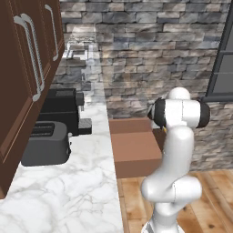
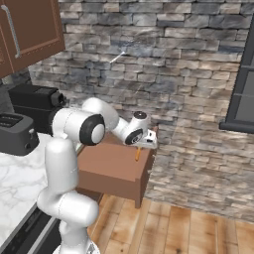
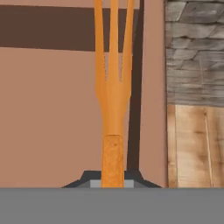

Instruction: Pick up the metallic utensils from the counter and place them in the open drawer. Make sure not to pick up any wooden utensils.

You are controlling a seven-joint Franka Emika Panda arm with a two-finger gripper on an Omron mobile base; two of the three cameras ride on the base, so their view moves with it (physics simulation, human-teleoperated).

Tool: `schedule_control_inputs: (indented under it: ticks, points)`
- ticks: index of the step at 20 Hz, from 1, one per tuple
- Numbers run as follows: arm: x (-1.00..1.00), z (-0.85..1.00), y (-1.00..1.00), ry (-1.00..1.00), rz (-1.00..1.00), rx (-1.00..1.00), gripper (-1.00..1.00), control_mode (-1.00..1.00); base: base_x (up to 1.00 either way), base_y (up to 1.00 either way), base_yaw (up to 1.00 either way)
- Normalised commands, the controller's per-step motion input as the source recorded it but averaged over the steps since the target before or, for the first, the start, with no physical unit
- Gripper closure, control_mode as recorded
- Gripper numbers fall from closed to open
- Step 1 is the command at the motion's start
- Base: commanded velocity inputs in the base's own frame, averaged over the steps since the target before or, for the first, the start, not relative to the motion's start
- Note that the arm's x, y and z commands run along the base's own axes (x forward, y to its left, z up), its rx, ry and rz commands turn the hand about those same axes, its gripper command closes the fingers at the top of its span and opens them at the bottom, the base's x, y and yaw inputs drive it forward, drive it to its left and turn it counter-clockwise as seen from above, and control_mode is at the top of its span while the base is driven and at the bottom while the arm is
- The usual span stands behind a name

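Observation:
My gripper [image 2: 141,147] hangs over the right part of the open drawer [image 2: 111,166], shut on an orange utensil [image 2: 138,155] that points down into it. In the hand view the gripper [image 3: 113,182] clamps the speckled orange handle, and the orange utensil [image 3: 113,92] ends in three long prongs above the drawer's flat brown bottom [image 3: 48,113]. Its tip is close to the drawer's right side wall [image 3: 153,87]. From the left base the open drawer [image 1: 134,150] juts out beside the worktop, and my arm hides the hand. The wooden utensils are out of view.
A marble worktop [image 1: 68,191] carries a dark toaster [image 1: 45,143] and a black appliance [image 1: 61,109] under brown wall cabinets [image 1: 22,68]. A stone wall [image 2: 188,64] stands behind the drawer, with a dark window [image 2: 243,89] to the right. Wooden floor [image 2: 188,228] lies below.

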Motion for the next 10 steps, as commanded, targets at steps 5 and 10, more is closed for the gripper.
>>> schedule_control_inputs:
  ticks: [5,10]
  points:
    - [-0.08,0.84,0.85,0.12,0.07,0.00,1.00,-1.00,0.00,0.00,0.00]
    - [0.03,0.10,0.89,0.06,0.12,0.00,1.00,-1.00,0.00,0.00,0.00]
